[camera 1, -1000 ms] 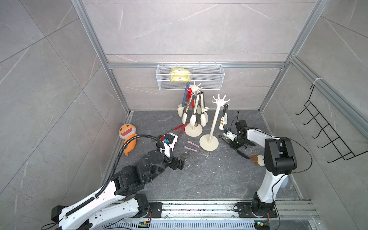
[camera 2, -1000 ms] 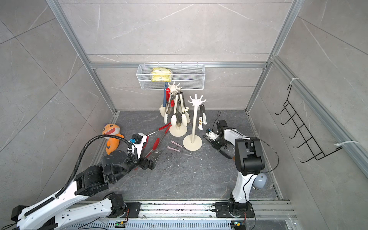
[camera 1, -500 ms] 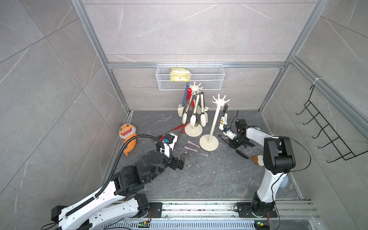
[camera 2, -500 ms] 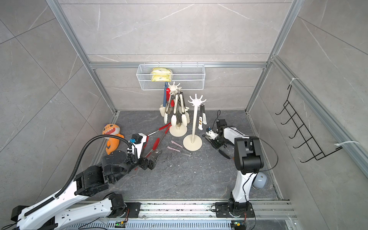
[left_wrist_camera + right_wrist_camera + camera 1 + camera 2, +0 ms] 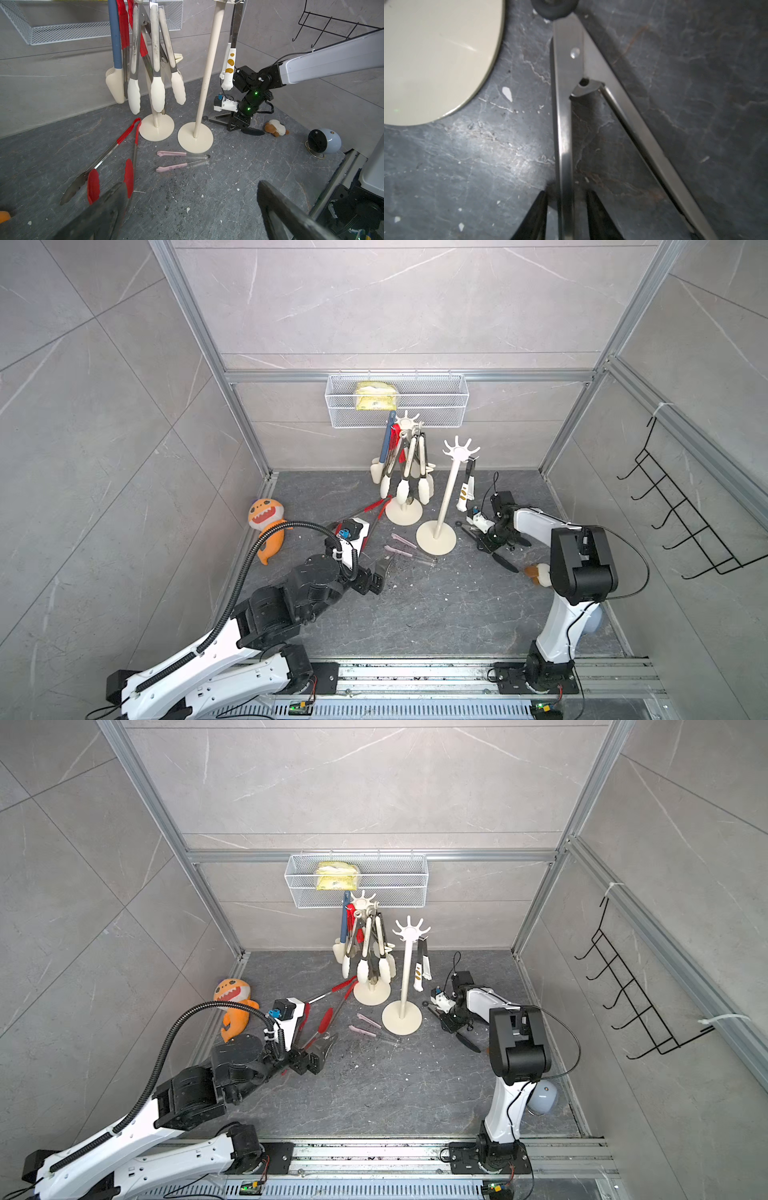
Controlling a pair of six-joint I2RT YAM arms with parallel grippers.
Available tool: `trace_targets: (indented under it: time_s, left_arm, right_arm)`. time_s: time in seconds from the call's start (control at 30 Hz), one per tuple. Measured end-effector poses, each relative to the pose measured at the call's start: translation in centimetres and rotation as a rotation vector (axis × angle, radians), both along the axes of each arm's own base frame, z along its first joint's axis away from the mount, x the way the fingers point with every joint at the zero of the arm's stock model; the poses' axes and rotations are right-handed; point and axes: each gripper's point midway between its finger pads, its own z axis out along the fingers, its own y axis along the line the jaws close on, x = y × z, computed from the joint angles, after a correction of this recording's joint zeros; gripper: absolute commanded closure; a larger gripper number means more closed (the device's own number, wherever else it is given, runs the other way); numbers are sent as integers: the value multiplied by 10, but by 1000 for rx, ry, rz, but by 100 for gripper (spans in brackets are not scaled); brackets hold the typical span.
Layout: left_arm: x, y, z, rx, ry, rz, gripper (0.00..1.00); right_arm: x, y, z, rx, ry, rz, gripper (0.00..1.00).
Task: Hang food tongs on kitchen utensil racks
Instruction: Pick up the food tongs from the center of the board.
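Black food tongs (image 5: 563,145) lie flat on the dark tabletop (image 5: 415,614), just beside the round base of the near rack (image 5: 446,497). The right pincer (image 5: 566,192) sits over one steel arm of the tongs. Its fingers are a little apart, with thin gaps on both sides, so it is not pinching.

The near rack holds one pair with cat-paw tips (image 5: 464,495), and the far rack (image 5: 409,516) holds many. The left pincer (image 5: 192,184) is spread wide and empty, beside red tongs (image 5: 128,131).

The white basket (image 5: 436,418) on the wall holds a yellow pack (image 5: 374,396). Nothing looks moved since a second ago. The right wrist view cuts off the black tongs' ends.
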Motion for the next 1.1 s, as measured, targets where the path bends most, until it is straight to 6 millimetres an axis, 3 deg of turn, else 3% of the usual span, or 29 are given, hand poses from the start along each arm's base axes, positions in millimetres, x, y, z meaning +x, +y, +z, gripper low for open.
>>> trace_targets:
  time_s: [0.4,0.57,0.93,1.1]
  left_arm:
    - [0,1,1,-3,-2,0,0]
    - [0,1,1,-4,-2,0,0]
    - [0,0,1,-6,-4,0,0]
    - [0,-1,2,-10,-6,0,0]
  right_arm:
    - [4,-4,2,-10,-27,-23,99]
    - [4,-4,13,13,-41,-30,100]
    - [20,-23,81,123,-193,-141,100]
    - [26,-33,122,214,-281,-212,100]
